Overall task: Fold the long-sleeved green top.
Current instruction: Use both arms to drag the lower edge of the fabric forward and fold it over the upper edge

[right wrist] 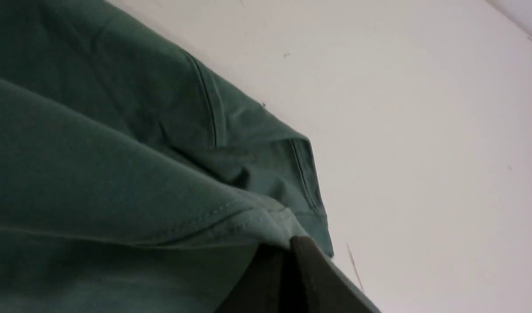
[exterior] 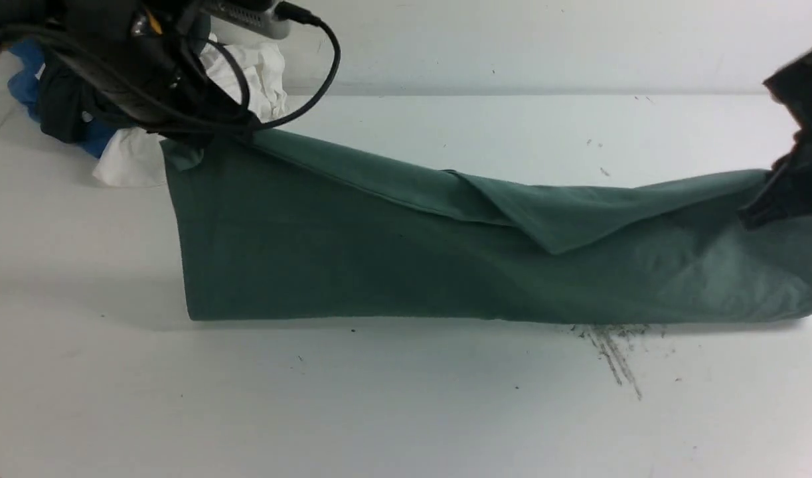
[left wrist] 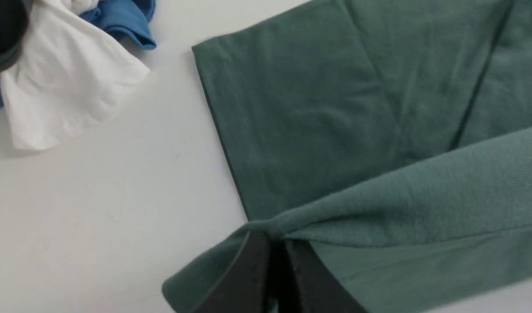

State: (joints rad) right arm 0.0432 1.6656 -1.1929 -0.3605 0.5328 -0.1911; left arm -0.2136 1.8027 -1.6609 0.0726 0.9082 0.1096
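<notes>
Green long-sleeved top point(exterior: 379, 265) on scuffed white table point(exterior: 246, 411); white wall point(exterior: 545, 40) behind.

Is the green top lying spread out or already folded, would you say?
Folded: the green top forms a long band with layers overlapping.

Left pincer point(left wrist: 274, 240) lifted, clamped on green top point(exterior: 379, 265); right pincer point(right wrist: 287, 252) likewise.

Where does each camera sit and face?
Front: between the arms, facing forward across the table; green top, left arm, right arm show.
Left wrist: on the left arm, looking along left gripper shut on the top.
Right wrist: on the right arm, looking along right gripper shut on the top.
Front and left wrist share the white garment.
</notes>
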